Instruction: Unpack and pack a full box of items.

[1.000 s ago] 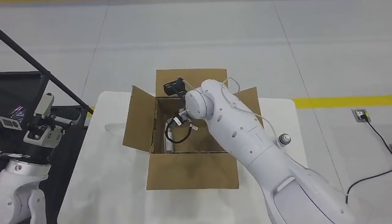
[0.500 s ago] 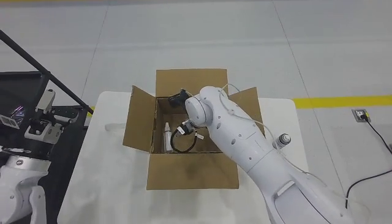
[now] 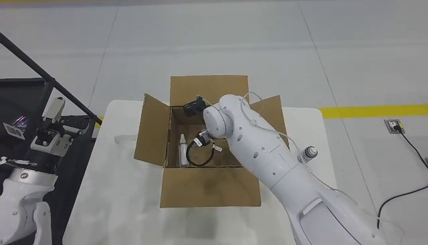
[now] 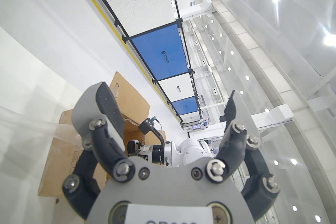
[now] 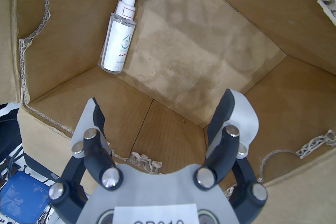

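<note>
Right gripper is hovering inside the box, jaws apart, empty. Spray bottle is lying flat against the wall near a corner. Risk: one finger catching cardboard, bottle rolling away.

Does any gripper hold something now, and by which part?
Nothing is held. The right gripper is open inside the box, apart from the spray bottle; the left gripper is open and empty too.
</note>
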